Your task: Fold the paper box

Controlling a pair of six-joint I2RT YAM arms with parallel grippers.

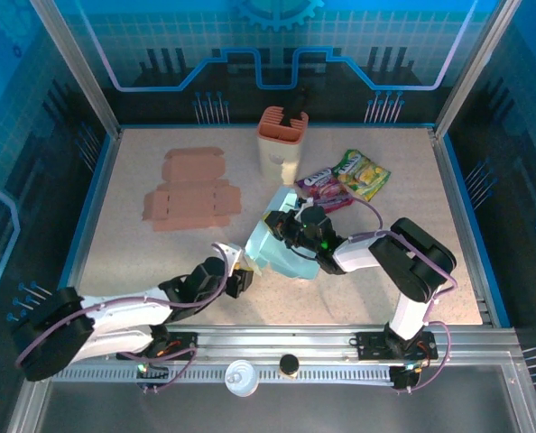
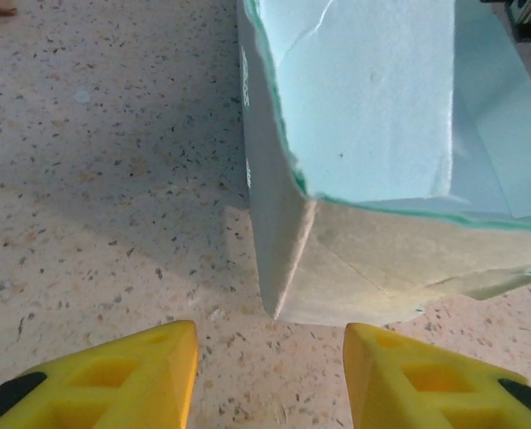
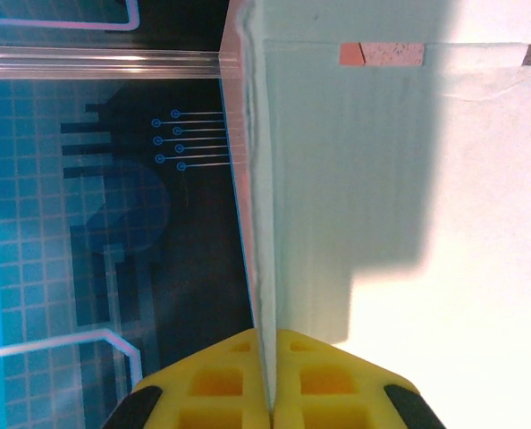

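Observation:
The pale teal paper box (image 1: 281, 253) stands half formed at the middle of the table, its walls raised. My right gripper (image 1: 297, 227) reaches in from the right and is shut on one thin upright wall (image 3: 337, 179), pinched between the yellow fingertips of the right gripper (image 3: 270, 357). My left gripper (image 1: 242, 278) lies low on the table at the box's near left corner. In the left wrist view that corner (image 2: 288, 268) sits just beyond the left gripper (image 2: 270, 353), whose yellow fingers (image 2: 140, 375) stand open with bare table between them, apart from the box.
A flat brown cardboard blank (image 1: 194, 191) lies at the back left. An orange-and-cream holder (image 1: 281, 144) stands at the back centre, with snack packets (image 1: 345, 178) to its right. A white cup (image 1: 240, 377) and a dark cap (image 1: 290, 365) sit on the front rail.

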